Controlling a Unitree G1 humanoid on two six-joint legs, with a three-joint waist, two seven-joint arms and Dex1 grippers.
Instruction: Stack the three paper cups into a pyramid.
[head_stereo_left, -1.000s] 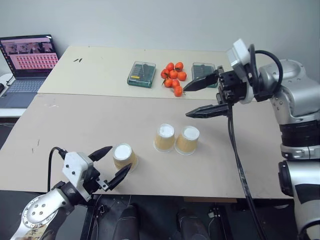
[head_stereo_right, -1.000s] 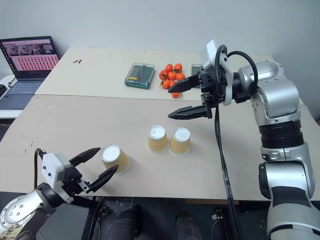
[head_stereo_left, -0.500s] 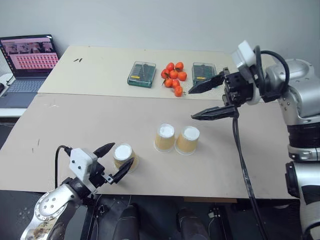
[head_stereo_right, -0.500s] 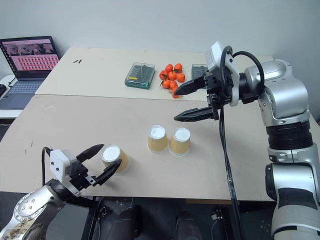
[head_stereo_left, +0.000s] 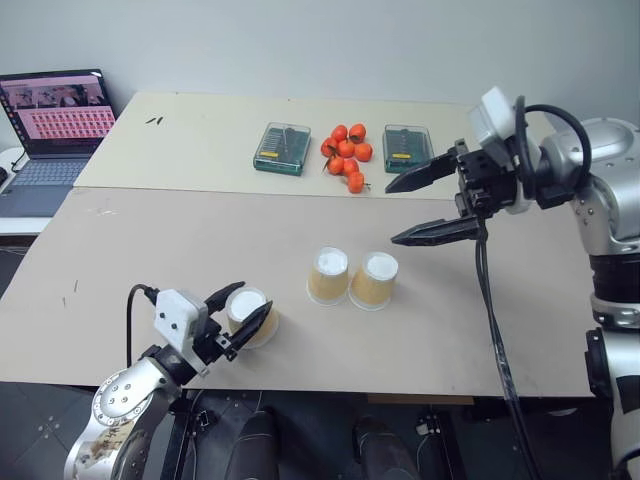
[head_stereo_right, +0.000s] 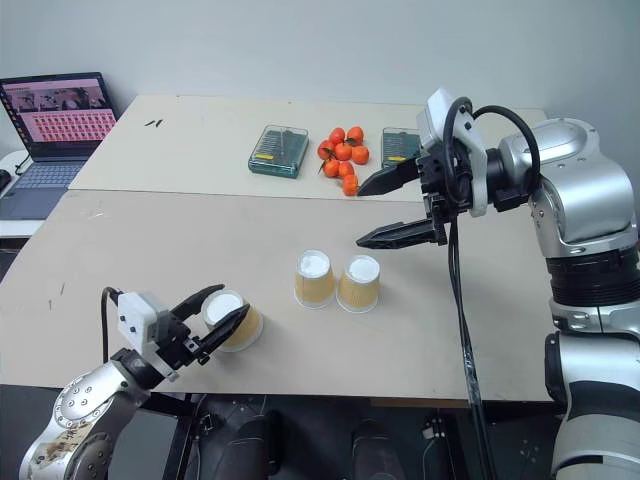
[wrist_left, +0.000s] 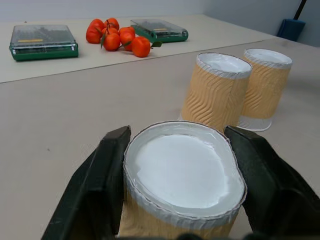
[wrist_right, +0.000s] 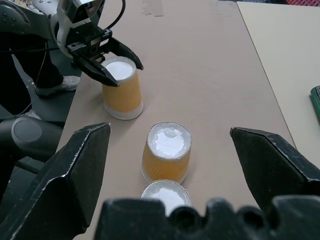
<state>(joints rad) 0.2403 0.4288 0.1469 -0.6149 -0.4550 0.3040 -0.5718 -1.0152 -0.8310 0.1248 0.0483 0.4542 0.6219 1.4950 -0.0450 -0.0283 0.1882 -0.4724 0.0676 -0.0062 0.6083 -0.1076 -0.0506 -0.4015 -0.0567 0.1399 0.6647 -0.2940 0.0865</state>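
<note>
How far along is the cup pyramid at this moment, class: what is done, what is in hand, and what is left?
Done: two cups stand upside down, side by side, as the base. In hand: the left tool has its fingers shut on the third cup, which is still on the table. The right tool hangs open above the table. Left: lift that cup and set it on top of the pair.

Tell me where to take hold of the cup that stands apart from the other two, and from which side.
Take the lone cup by its ribbed side wall just under the white top, coming in level from the table's near edge. It stands upside down, narrow end up, so the upper part fits between the fingers. The left tool is shut on it exactly there, with a finger on each side. The other two cups stand clear of that approach.
</note>
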